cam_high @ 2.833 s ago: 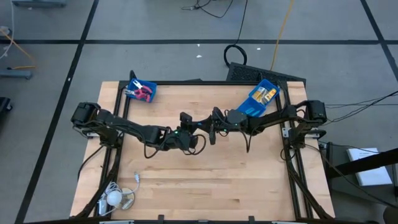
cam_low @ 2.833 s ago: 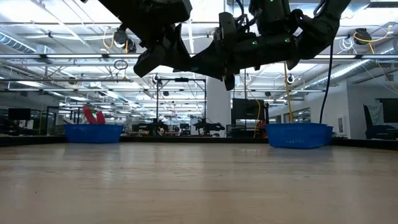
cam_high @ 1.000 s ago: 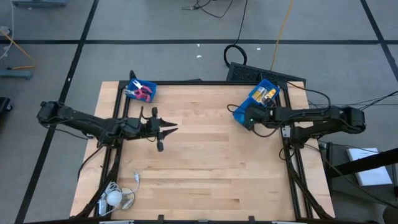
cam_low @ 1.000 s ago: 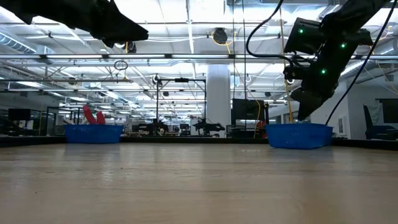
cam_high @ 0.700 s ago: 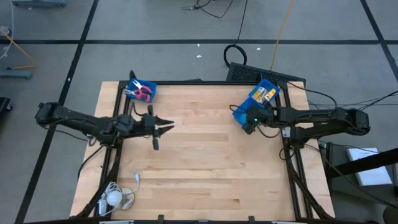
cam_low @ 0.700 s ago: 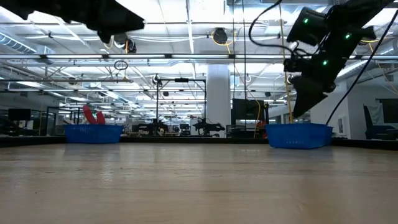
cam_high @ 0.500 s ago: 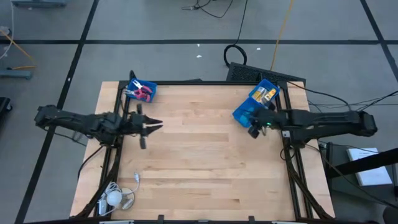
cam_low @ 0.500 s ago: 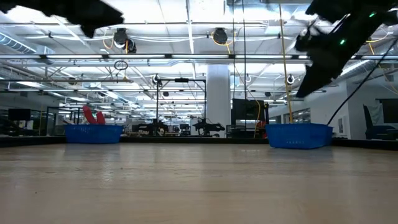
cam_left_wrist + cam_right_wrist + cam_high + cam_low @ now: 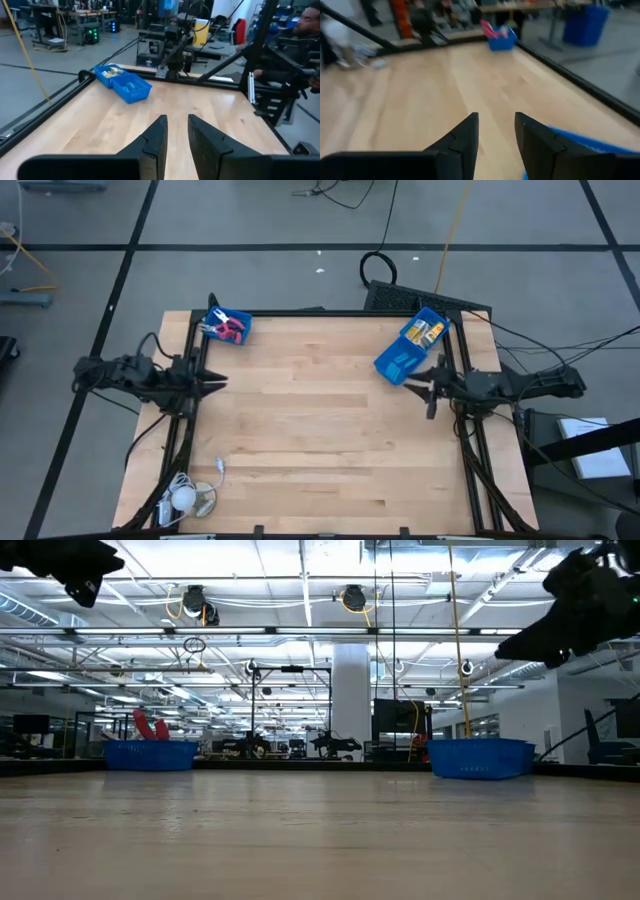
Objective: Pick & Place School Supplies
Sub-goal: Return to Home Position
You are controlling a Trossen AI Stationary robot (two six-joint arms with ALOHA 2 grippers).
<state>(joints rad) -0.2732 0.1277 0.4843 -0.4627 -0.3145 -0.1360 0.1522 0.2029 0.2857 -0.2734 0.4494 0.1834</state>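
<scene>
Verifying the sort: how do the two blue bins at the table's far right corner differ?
Contents: the corner bin holds yellow-orange packets; the inner bin holds light-blue erasers. Position: the corner bin sits at the table's far edge; the inner bin lies further in, nearest the right gripper. Shared: both blue, rectangular, side by side, skewed to the table edge. The left gripper, opposite, and right gripper are open, empty.

Parted dark jaws above the wooden table (image 9: 415, 95), a blue bin (image 9: 502, 43) with pink-handled scissors (image 9: 489, 28) at its far edge.
</scene>
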